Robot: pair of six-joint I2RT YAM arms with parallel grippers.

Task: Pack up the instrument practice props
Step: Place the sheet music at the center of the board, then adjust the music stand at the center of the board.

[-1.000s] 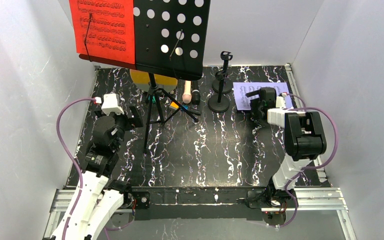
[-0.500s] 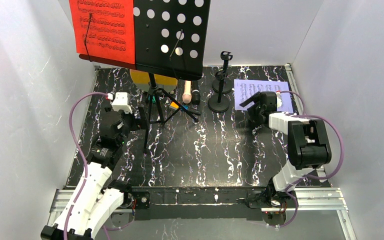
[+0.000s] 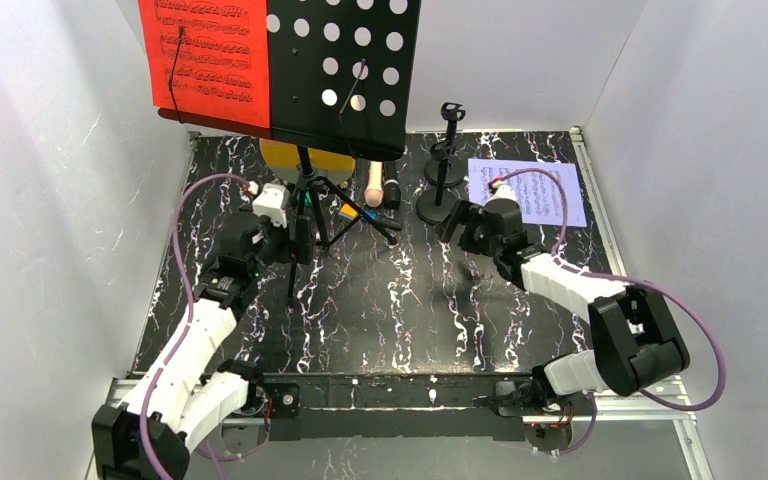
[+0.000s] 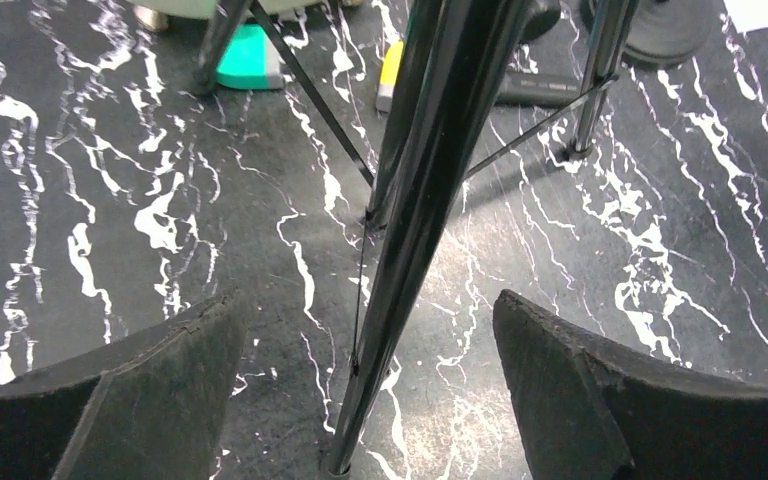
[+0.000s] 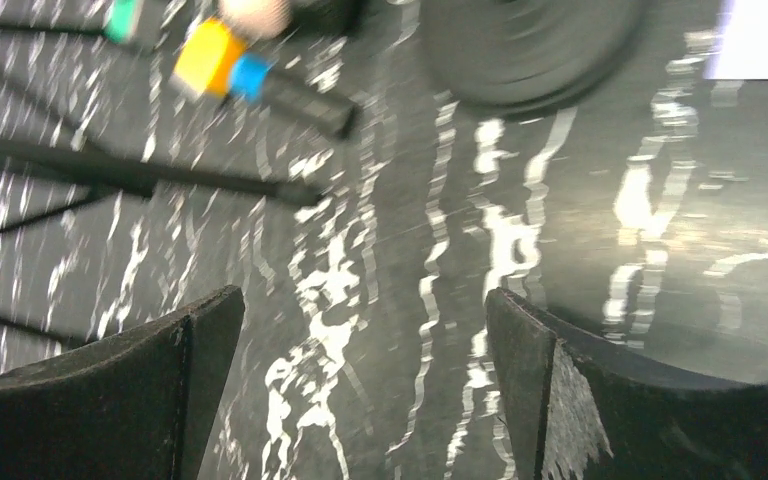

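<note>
Your left tool stands open astride the rack's near leg, which slants up and away between its fingers, not touching.

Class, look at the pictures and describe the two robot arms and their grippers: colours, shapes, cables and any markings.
The left arm and right arm have white shell segments joined by bulky black joints. A purple cable loops out from each and ends at a small red connector near the wrist. The fingers are black and wedge-shaped, with rough matte faces.
</note>
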